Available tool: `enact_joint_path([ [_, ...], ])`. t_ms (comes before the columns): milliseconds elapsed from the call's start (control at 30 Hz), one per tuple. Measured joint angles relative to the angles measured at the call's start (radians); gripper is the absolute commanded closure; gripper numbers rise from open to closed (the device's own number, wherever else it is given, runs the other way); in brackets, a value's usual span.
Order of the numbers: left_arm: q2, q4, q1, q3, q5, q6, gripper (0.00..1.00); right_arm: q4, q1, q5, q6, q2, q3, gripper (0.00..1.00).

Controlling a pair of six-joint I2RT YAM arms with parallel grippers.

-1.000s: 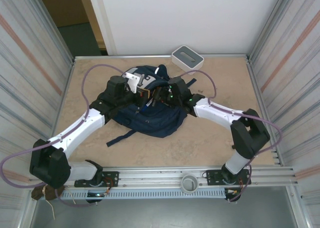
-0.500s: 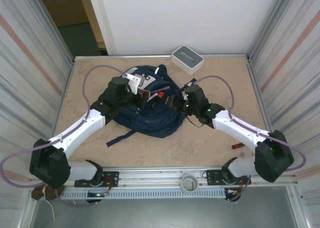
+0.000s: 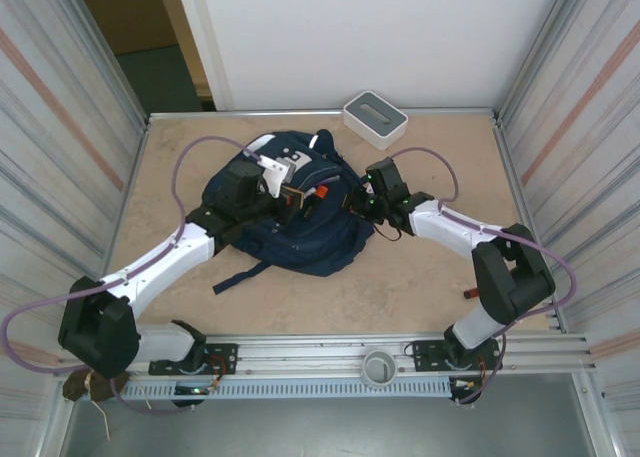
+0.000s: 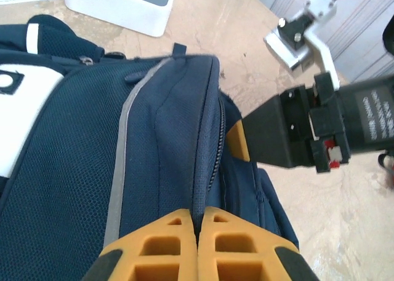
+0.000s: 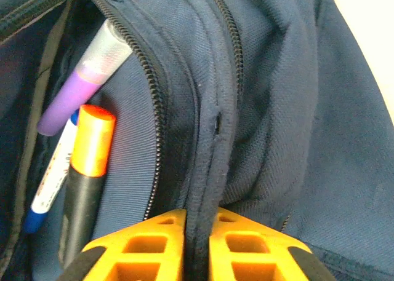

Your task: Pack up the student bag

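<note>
Bag: you see the student bag (image 3: 312, 245) in the middle of the top view. It is soft navy cloth, rounded, with mesh, a grey strip and white patches.
Way it lies: its long side runs across the frame, with a strap trailing to the lower left.
Pocket: the zip is open, and a purple marker (image 5: 79, 89) and an orange-capped marker (image 5: 89, 164) poke out.
Left tool: your left gripper (image 4: 197, 216) pinches the zip seam.
Right tool: your right gripper (image 5: 197, 222) pinches a cloth fold.
Arms: both are bent and meet over the bag.
Box: a hard white-grey box (image 3: 375, 118) sits at the top middle.

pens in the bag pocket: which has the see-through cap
The purple marker, topmost; the black marker's cap is orange, the white pen's tip is blue.
</note>
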Motion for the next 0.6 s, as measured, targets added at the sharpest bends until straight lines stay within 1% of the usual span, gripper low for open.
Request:
enact_joint_path([
  [33, 0.000, 0.000, -0.002, -0.005, -0.003, 0.005, 1.00, -0.001, -0.004, -0.006, -0.006, -0.005, 0.002, 1.00],
  [267, -0.001, 0.002, -0.009, -0.013, -0.002, 0.037, 1.00, -0.021, -0.012, -0.062, -0.012, -0.076, 0.014, 1.00],
  [600, -0.031, 0.052, -0.029, -0.019, 0.010, 0.068, 1.00, -0.056, -0.071, -0.226, -0.029, -0.092, 0.090, 1.00],
])
